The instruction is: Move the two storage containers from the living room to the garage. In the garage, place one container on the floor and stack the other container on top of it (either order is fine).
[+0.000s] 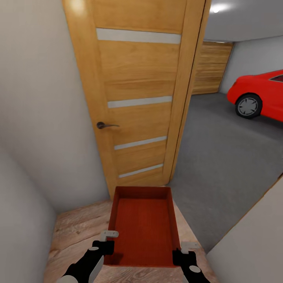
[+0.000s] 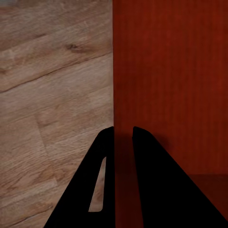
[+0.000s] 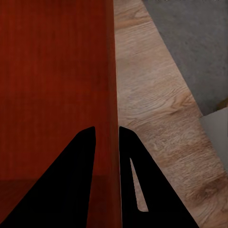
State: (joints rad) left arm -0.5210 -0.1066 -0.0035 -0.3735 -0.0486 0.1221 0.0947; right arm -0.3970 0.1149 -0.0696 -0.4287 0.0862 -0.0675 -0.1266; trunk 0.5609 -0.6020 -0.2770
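I hold one orange-red storage container (image 1: 143, 224) low in front of me, its open top up and its ribbed bottom showing. My left gripper (image 1: 105, 245) is shut on its left side wall, and my right gripper (image 1: 181, 253) is shut on its right side wall. In the left wrist view the left gripper (image 2: 123, 129) straddles the container's wall (image 2: 171, 85), one finger on each side. In the right wrist view the right gripper (image 3: 107, 128) clamps the container's opposite wall (image 3: 57, 80) the same way. Past the doorway lies the garage's dark grey floor (image 1: 228, 157).
An open wooden door (image 1: 137, 98) with a lever handle (image 1: 105, 125) stands just ahead on the left. Light wood planks (image 1: 78, 228) lie under the container. A red car (image 1: 259, 94) and a wooden plank garage door (image 1: 210, 67) are farther in. Grey walls (image 1: 251, 243) close in on both sides.
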